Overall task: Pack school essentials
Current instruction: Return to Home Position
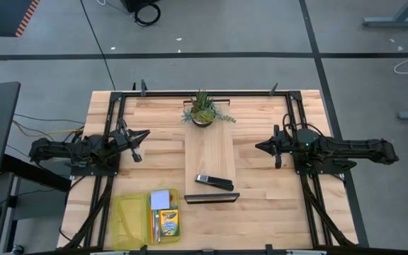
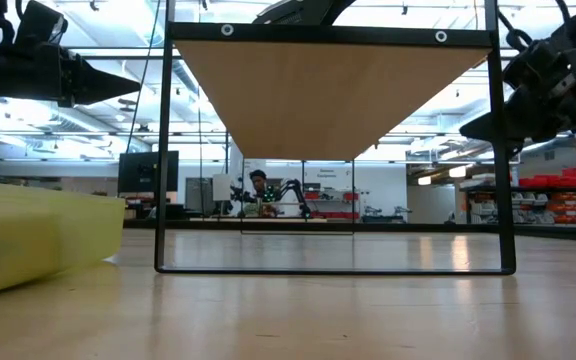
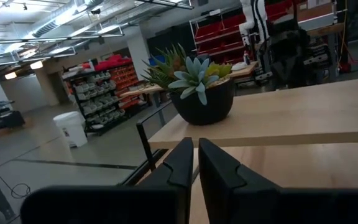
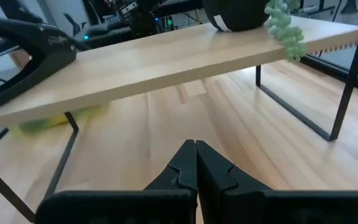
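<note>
The school essentials lie at the table's near left corner. A yellow-green case (image 1: 129, 221) (image 2: 28, 235) has the crayon box (image 1: 167, 224), the pale note pad (image 1: 160, 199) and a thin pen or pencil (image 1: 154, 227) lying on its right part. I see no scissors or eraser. My left gripper (image 1: 142, 137) (image 2: 133, 88) (image 3: 194, 163) hangs shut above the table's left side, pointing toward the centre. My right gripper (image 1: 261, 146) (image 2: 468, 126) (image 4: 196, 157) hangs shut above the right side, facing it. Both are far from the case.
A raised wooden shelf (image 1: 210, 152) (image 2: 333, 95) on thin black legs stands mid-table. It carries the potted plant (image 1: 202, 113) (image 3: 197, 87) at its far end and a black stapler-like object (image 1: 213, 183) (image 4: 23, 53) at its near end. The black bar (image 1: 211, 198) at that end is its leg frame.
</note>
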You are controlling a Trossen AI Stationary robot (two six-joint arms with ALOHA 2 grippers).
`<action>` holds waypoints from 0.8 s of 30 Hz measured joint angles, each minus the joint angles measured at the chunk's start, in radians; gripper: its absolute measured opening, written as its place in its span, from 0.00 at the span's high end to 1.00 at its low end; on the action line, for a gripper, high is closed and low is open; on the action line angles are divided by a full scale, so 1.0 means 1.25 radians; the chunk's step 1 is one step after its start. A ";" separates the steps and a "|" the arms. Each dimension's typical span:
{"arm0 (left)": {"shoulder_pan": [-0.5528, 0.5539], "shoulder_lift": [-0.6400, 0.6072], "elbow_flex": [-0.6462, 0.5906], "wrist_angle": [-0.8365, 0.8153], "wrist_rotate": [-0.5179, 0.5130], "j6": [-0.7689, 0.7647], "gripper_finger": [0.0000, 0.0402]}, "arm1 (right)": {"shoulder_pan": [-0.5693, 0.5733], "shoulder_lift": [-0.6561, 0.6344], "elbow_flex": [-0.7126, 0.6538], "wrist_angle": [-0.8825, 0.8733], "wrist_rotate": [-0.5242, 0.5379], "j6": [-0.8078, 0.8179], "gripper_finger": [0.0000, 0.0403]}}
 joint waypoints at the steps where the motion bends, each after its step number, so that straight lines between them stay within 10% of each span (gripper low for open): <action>1: 0.000 0.000 0.000 0.000 0.000 0.000 0.91 | 0.000 0.000 0.000 0.000 0.000 -0.005 0.99; 24: 0.000 0.000 0.000 0.001 0.000 0.000 0.91 | 0.000 0.000 0.000 0.002 0.003 0.015 0.99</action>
